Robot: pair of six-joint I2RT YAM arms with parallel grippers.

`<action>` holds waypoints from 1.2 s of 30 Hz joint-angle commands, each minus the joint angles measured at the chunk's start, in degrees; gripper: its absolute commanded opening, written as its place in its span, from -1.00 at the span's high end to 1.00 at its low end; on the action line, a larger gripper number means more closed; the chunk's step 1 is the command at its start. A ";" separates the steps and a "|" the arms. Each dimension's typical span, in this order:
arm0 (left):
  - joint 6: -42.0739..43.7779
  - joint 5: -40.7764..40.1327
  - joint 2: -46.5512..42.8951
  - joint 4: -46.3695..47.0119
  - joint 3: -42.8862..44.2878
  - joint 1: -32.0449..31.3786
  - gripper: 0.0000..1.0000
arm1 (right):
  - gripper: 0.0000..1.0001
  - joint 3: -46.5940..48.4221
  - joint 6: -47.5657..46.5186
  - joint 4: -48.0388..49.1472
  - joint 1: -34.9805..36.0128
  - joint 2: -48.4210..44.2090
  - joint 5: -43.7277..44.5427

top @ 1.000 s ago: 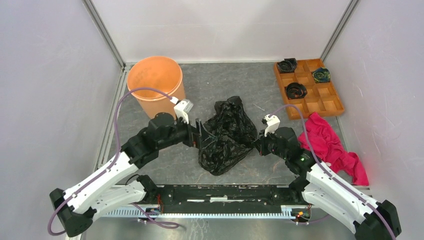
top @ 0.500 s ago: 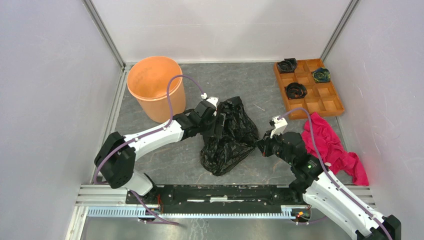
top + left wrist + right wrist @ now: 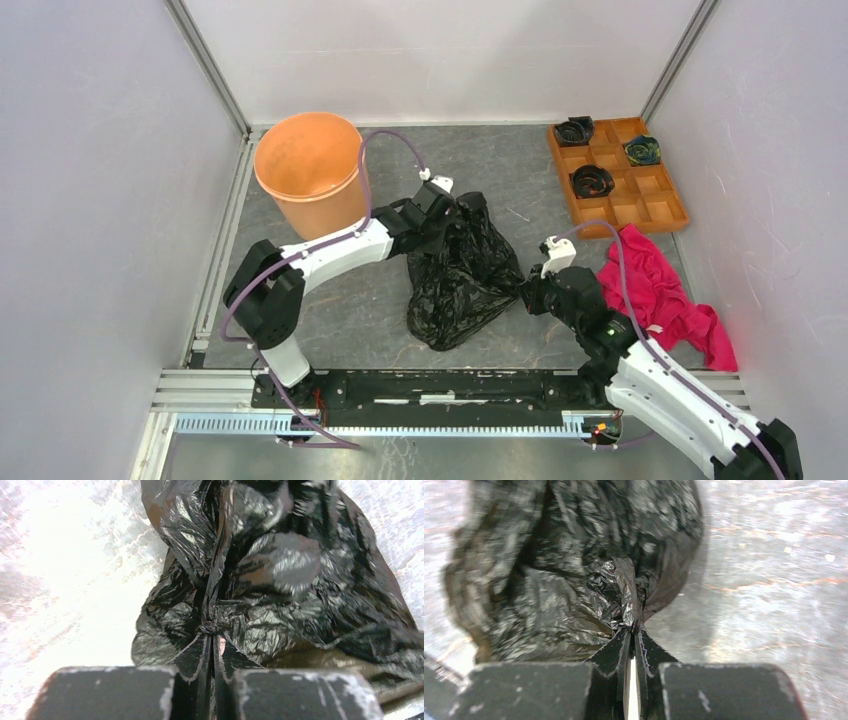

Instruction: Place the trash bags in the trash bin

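Black crinkled plastic, the bag [image 3: 462, 275] lies heaped on the grey table [image 3: 520, 160] in the top view, outside the orange bucket [image 3: 310, 170], which stands upright near it at the back left. The left gripper [image 3: 442, 212] meets the bag's upper-left edge and the right gripper [image 3: 527, 293] its right edge. A pink cloth [image 3: 660, 290] and a tray [image 3: 662, 207] sit further right.

Seen from the left wrist, the left gripper [image 3: 214, 639] is clamped on a pinched fold of the bag [image 3: 280, 580].

Seen from the right wrist, the right gripper [image 3: 634, 630] nips a twisted fold of the bag [image 3: 549, 580].

open trash bin [image 3: 322, 212] mouth, left arm [image 3: 335, 248] seemingly between it and trash bag [image 3: 465, 275]
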 commanded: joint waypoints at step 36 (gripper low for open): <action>3.96 8.53 -37.12 -2.04 7.39 0.23 0.96 | 0.99 44.13 -20.93 -8.22 1.20 17.58 15.63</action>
